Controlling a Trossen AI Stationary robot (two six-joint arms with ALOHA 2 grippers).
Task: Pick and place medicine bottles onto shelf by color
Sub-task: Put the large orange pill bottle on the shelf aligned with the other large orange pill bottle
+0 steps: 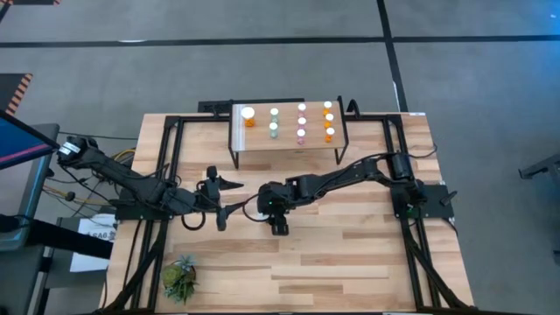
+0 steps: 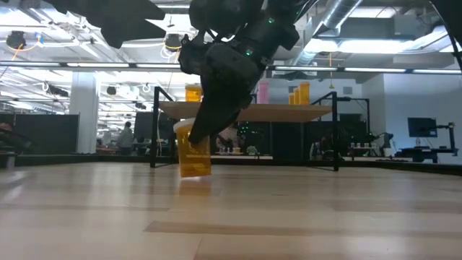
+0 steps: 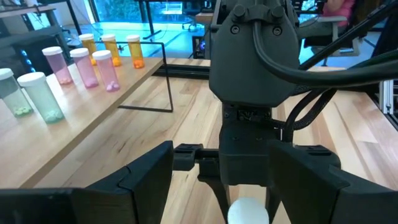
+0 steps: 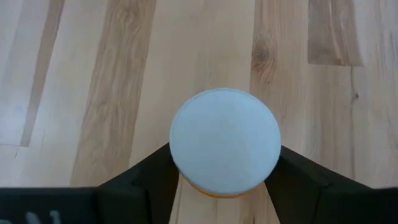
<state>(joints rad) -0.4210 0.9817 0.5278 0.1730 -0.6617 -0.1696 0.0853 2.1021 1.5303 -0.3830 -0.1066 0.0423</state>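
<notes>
Mid-table, before the shelf (image 1: pixel 289 149): your right gripper (image 4: pixel 225 171) points down, fingers clamped on the orange bottle (image 2: pixel 193 155) standing on the table (image 1: pixel 350 262)
Left gripper (image 1: pixel 222 203): just beside yours, fingers apart, holding nothing
Shelf top: nine bottles

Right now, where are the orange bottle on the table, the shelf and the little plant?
orange bottle (image 2: pixel 193 157): low view, on its translucent body.
shelf (image 1: pixel 284 150): high view, on the bare front of its wooden top.
plant (image 1: pixel 179 278): high view, on its green leaves.
</notes>
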